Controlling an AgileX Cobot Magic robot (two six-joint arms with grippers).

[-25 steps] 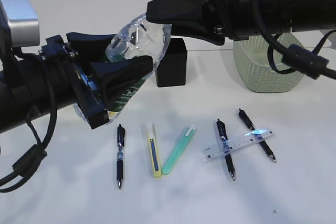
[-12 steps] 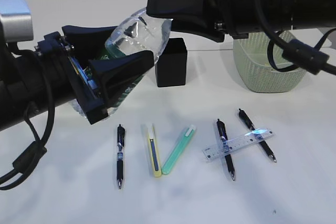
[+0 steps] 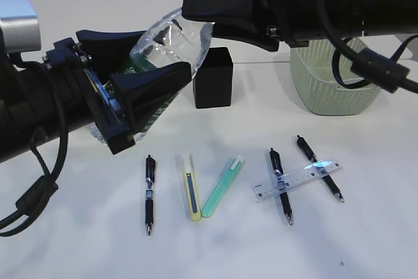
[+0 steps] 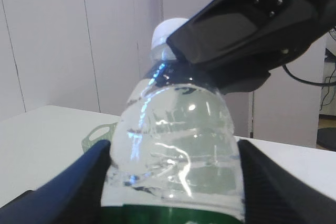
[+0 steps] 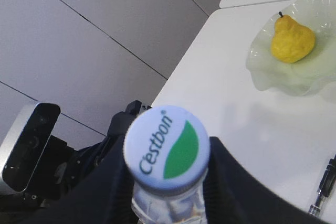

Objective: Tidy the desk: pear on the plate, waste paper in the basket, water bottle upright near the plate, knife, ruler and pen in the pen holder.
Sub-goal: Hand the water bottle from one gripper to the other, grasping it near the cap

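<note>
Bottle [image 3: 163, 57] hangs tilted, cap toward two o'clock: left gripper [image 3: 134, 80] clamps its body, right gripper [image 5: 168, 169] pinches the neck, sharing the lift.

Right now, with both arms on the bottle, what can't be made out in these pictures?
- Waste paper: in no view; the basket interior is screened by its wall and the right arm, exterior view.
- Bottle neck and cap: covered by the right end effector, exterior view.
- Bottle base: cut off by the bottom edge, left wrist view.
</note>
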